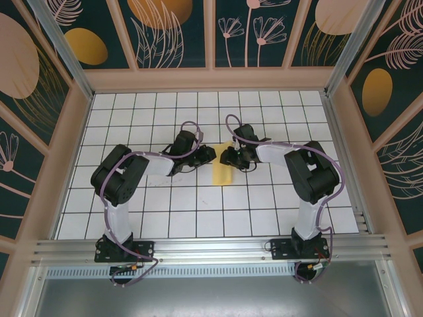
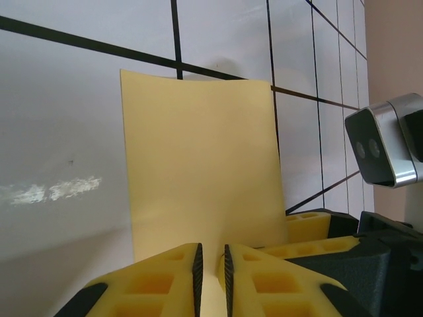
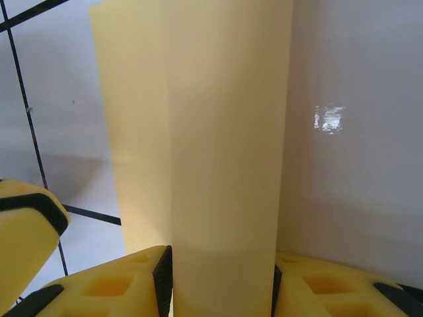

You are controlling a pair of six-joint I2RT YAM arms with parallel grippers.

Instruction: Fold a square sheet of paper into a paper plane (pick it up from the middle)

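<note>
Yellow thin paper sheet (image 1: 223, 171), folded narrow, mid-desk between both arms. Left fingers (image 2: 197, 274) nearly shut, closing over the sheet; right fingers (image 3: 162, 277) part-open around its width. Light, floppy, creases easily; grip edges gently, near fold.

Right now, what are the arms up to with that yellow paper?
Both arms meet at mid-table over the square sheet of paper, already folded narrower. The left gripper has its fingers nearly together with the sheet beyond their tips. The right gripper has its jaws wider apart, with a raised strip of paper standing between them. No pointed plane shape yet.
</note>
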